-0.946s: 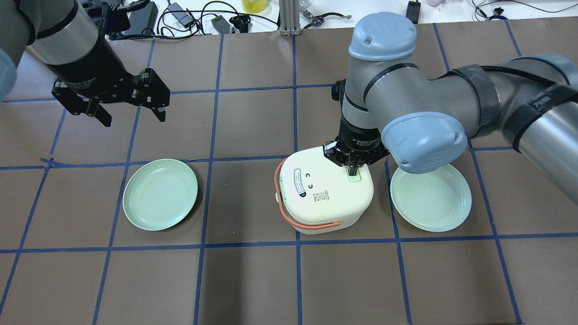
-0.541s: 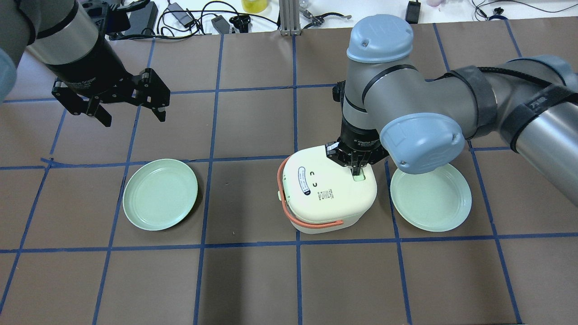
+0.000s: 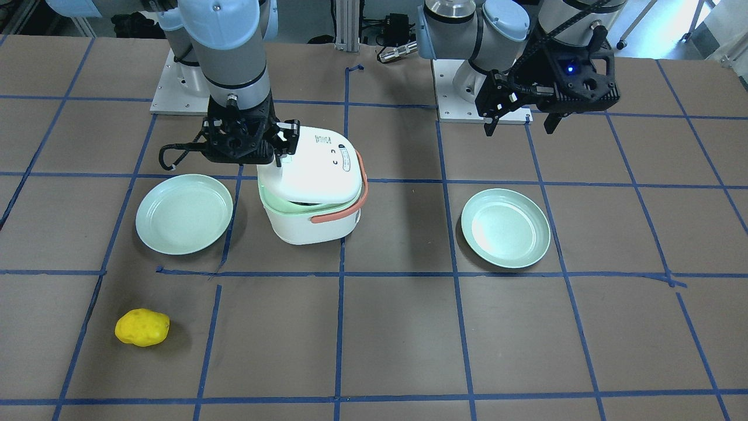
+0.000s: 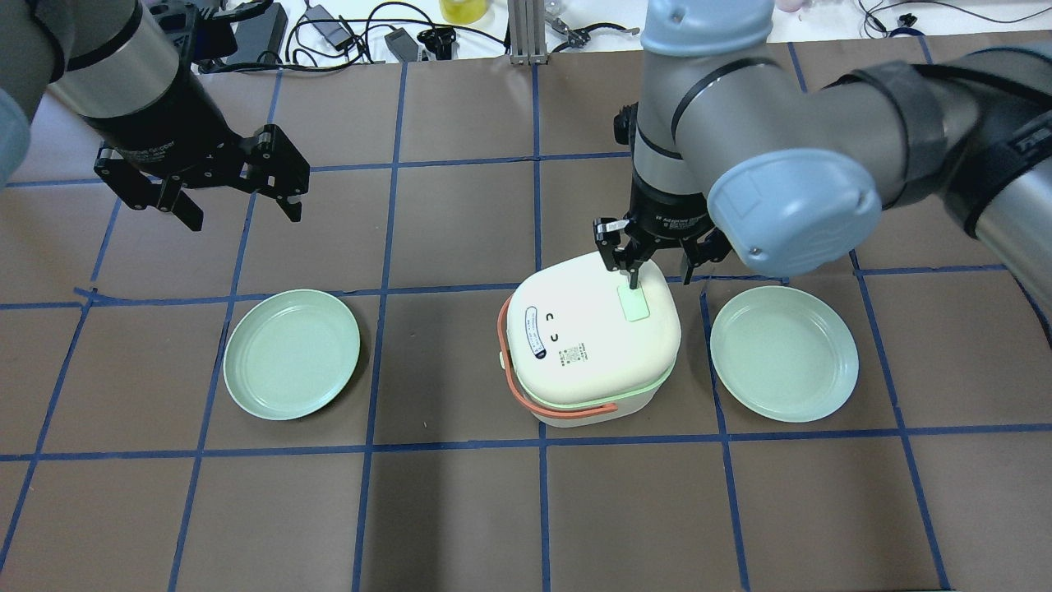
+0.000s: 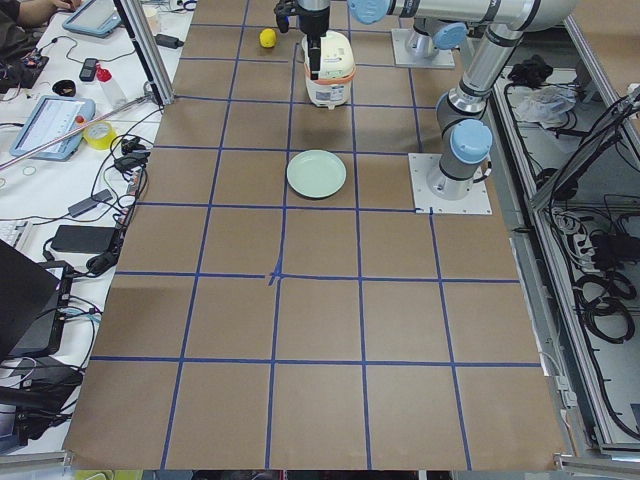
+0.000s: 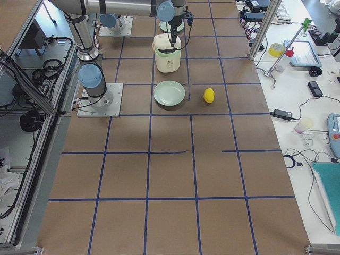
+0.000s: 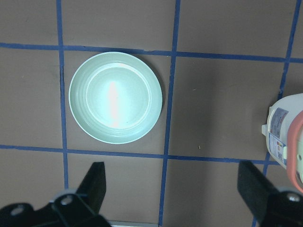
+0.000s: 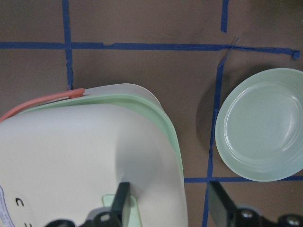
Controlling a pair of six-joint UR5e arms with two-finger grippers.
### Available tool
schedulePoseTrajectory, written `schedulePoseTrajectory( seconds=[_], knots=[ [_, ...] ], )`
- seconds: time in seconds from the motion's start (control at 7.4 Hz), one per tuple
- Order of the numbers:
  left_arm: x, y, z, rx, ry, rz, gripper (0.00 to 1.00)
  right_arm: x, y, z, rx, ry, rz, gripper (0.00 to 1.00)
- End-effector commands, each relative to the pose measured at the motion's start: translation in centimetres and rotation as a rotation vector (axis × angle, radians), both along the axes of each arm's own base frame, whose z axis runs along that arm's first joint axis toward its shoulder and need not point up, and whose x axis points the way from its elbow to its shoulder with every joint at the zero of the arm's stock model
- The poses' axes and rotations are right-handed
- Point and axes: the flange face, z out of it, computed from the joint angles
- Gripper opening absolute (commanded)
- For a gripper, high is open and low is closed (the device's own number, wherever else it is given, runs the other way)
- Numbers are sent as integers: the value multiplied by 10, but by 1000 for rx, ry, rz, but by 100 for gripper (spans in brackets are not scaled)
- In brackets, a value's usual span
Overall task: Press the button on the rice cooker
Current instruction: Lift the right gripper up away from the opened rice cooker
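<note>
Cooker (image 4: pixel 592 345) sits mid-table between the two plates (image 4: pixel 292 353), right one just beside it, orange handle on the side facing the left arm. Right gripper (image 4: pixel 657 275) is over the lid's (image 3: pixel 310 169) far right corner, fingers spread and holding nothing. One finger (image 4: pixel 631 275) hangs at the far end of the pale green button (image 4: pixel 634 304); the other is off the lid edge, over bare table. Can't tell if the tip is touching or just above it.

Key geometry: the button is directly below that finger and a touch toward the robot. Its long axis runs roughly near-far, so any further press is straight down with that one tip, no sideways travel.

Lid looks ajar: green rim (image 3: pixel 261 196) and a dark gap show under it from the front. My read is the latch has let go and the press is done or nearly so.

Left gripper (image 4: pixel 244 214) is well apart, high over the left plate, fingers wide and empty. Right arm is clearly the nearer one.
</note>
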Motion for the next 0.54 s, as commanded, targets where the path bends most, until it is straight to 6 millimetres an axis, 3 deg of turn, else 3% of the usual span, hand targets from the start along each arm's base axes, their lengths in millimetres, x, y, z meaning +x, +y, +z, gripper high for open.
schedulePoseTrajectory(
  seconds=[0.0, 0.14, 0.41],
  knots=[
    [0, 0, 0, 0, 0, -1, 100, -44, -30, 63, -64, 17, -28, 100],
    [0, 0, 0, 0, 0, 1, 100, -72, -43, 76, -85, -1, -4, 100],
    [0, 0, 0, 0, 0, -1, 100, -105, -56, 95, -115, -19, 100, 100]
  ],
)
